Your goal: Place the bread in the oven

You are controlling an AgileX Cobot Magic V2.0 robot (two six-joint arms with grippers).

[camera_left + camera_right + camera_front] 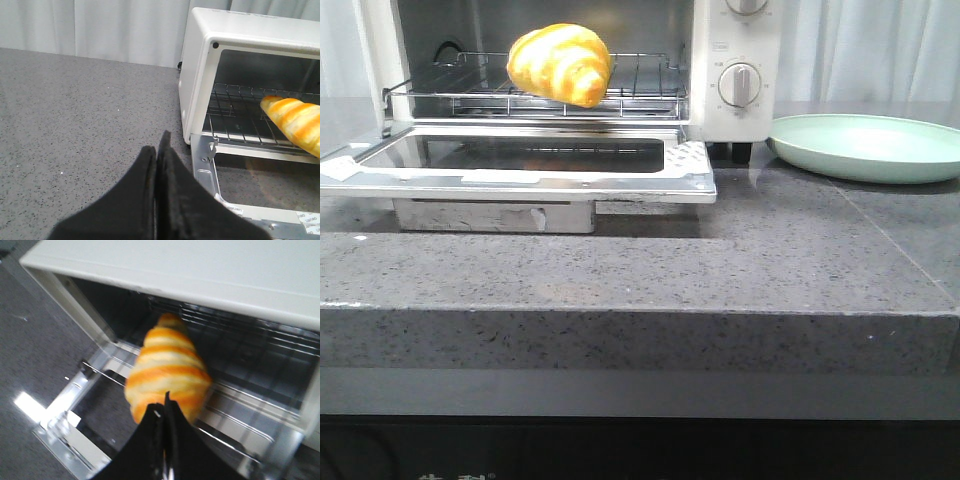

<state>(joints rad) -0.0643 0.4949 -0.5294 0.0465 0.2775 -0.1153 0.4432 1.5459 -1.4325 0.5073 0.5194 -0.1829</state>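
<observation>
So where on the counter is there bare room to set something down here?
Free: the grey counter in front of the open oven door, and the stretch left of the oven. Crowded: the rack under the bread; the green plate right of the oven.

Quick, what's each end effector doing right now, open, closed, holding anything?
Left end effector: closed, holding nothing, beside the oven.
Right end effector: closed, empty, just in front of the bread.

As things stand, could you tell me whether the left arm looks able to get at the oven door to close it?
Probably yes. The left gripper, shut, sits over bare counter beside the oven, and the door hangs open flat with nothing between them. The bread lies on the rack, but its front end sticks out into the door's swing.
</observation>
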